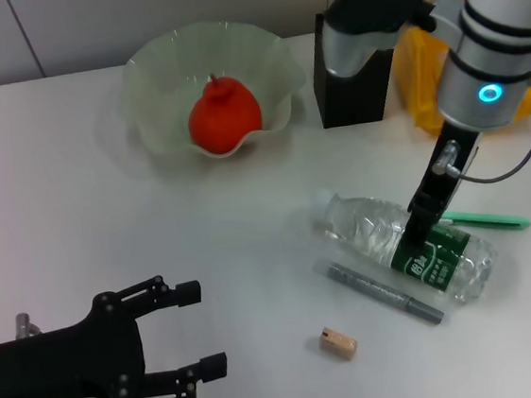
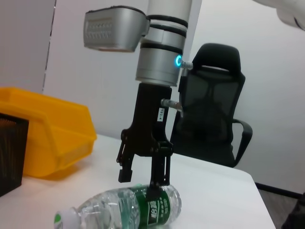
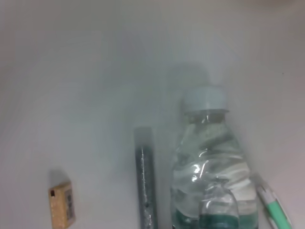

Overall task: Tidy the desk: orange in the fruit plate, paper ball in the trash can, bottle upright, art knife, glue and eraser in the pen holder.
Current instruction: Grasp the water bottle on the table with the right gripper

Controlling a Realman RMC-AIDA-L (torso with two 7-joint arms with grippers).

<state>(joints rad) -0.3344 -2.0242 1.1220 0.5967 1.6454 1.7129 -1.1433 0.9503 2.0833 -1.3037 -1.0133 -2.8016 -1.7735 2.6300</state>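
I see my right gripper (image 2: 143,175) spread apart, straddling the lying clear plastic green-labelled bottle (image 1: 403,244); left gripper (image 1: 201,327) rests open

A black mesh-backed office chair with armrests (image 2: 209,109) is seen behind the far edge of the white surface, set against a plain white wall (image 2: 95,71). Pale wall panels divided by thin dark seams (image 1: 86,28) are seen beyond the tabletop in the head view.

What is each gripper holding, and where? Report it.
Nothing is held. The right gripper has its jaws open over the lying bottle at its green label; the left gripper is open, empty.
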